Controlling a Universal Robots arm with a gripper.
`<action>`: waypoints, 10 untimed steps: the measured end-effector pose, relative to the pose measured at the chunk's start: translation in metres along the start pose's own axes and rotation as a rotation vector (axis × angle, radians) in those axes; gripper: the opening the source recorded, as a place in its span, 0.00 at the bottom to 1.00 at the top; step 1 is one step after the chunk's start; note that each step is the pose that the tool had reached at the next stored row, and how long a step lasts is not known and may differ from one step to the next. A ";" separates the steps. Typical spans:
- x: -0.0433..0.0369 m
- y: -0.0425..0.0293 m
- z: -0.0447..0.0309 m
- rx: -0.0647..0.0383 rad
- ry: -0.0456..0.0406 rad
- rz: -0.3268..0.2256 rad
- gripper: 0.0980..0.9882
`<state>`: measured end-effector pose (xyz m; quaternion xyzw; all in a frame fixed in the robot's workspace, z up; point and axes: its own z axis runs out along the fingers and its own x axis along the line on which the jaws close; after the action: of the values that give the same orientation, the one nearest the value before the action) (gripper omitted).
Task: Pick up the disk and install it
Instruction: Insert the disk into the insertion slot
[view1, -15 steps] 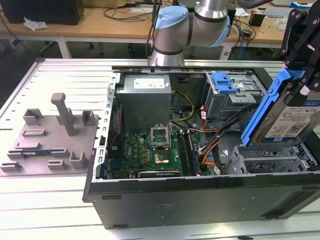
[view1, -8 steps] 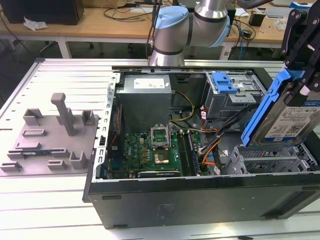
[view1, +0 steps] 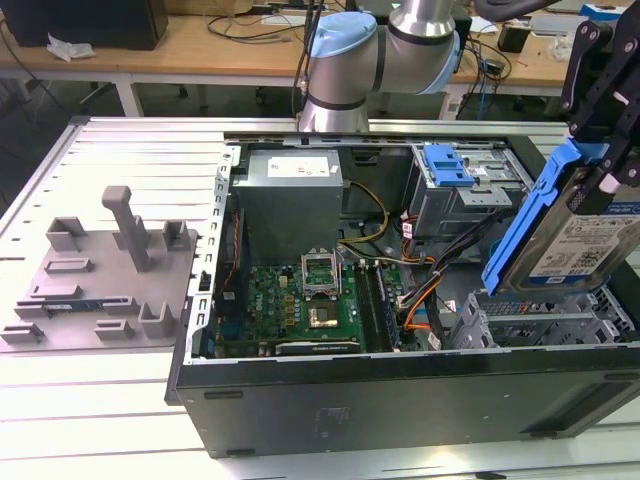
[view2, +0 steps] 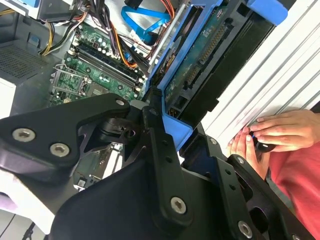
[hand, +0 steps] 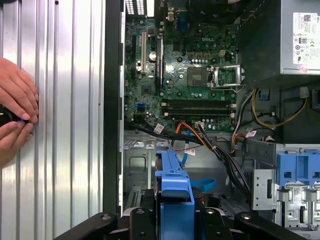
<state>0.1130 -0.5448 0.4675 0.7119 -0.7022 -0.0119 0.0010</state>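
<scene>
The disk (view1: 578, 238), a silver-grey drive with a white-and-blue label in a bright blue carrier, hangs tilted on edge at the exterior view's right. It is in the air above the grey metal bay (view1: 545, 322) in the open computer case (view1: 400, 390). My gripper (view1: 603, 160) comes down from above and is shut on the disk's upper end. In the second wrist view the disk (view2: 210, 55) shows its green circuit side, clamped between the black fingers (view2: 160, 145). In the first wrist view the disk's blue carrier edge (hand: 174, 182) stands out from my gripper (hand: 174, 220).
Inside the case lie the motherboard (view1: 305, 300), a grey power supply (view1: 290, 200), loose cables (view1: 400, 265) and a drive cage with a fixed blue tab (view1: 447, 165). A grey fixture plate (view1: 100, 270) sits at the exterior view's left. A person's hands (hand: 15, 112) rest on the ribbed table.
</scene>
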 end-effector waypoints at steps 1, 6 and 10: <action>0.0004 0.0000 0.0004 0.000 0.0002 0.000 0.30; 0.0011 -0.0001 0.0023 0.000 0.0002 0.000 0.30; 0.0011 -0.0001 0.0035 0.000 0.0001 0.000 0.30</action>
<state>0.1130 -0.5459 0.4640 0.7119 -0.7022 -0.0119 0.0011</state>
